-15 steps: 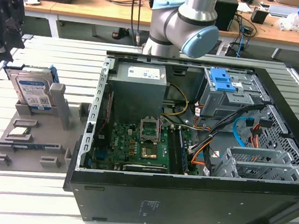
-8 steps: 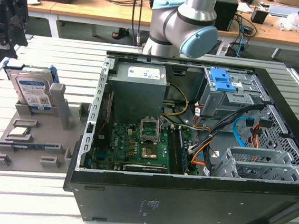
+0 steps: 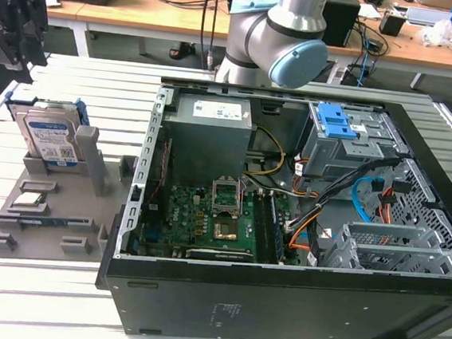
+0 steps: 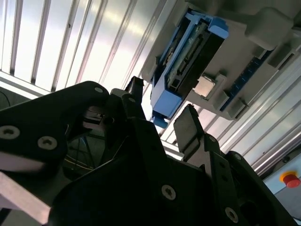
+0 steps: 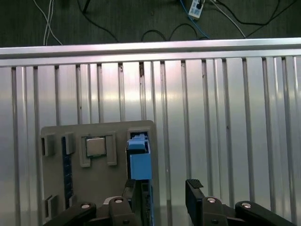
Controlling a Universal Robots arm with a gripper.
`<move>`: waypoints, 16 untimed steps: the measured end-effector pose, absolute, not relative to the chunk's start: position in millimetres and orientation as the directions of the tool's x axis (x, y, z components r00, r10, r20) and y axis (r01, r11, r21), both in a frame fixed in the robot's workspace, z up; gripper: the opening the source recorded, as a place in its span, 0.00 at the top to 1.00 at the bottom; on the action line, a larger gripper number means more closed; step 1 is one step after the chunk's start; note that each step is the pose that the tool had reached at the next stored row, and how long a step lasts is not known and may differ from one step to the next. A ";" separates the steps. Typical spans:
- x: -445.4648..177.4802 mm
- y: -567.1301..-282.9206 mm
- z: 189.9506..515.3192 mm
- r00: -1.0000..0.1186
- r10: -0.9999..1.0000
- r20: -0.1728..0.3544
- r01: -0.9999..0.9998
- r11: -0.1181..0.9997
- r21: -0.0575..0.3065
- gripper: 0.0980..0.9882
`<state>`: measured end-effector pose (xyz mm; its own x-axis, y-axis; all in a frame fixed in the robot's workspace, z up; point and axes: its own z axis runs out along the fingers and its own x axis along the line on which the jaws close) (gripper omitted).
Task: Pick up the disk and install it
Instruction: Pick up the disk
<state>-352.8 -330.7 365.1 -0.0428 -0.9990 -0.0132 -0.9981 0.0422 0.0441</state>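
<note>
Black gripper (image 5: 162,189), fingers (image 5: 194,190) spread, sits off-centre above upright silver blue-framed disk (image 5: 139,162); descending, one finger likely strikes its edge.

I see the disk (image 3: 49,138) standing on its long edge in a slot of the grey holder (image 3: 74,203), which lies on the desk (image 3: 30,295) at the exterior view's left. It is silver, with a white-and-blue label facing outward and a bright blue carrier frame around it.

Disk (image 3: 49,138) upright in tray (image 3: 78,203), exterior view's left of computer case (image 3: 277,307).
</note>
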 end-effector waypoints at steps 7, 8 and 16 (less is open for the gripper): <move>-352.7 -329.3 362.0 -0.031 -0.999 -0.013 -0.999 0.031 0.044 0.50; -352.7 -329.2 361.6 -0.030 -0.999 -0.013 -0.999 0.029 0.044 0.50; -352.7 -328.2 354.2 -0.020 -1.000 -0.013 -0.999 0.019 0.044 0.50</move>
<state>-352.7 -328.2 354.2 -0.0198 -0.9997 -0.0125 -0.9988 0.0192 0.0442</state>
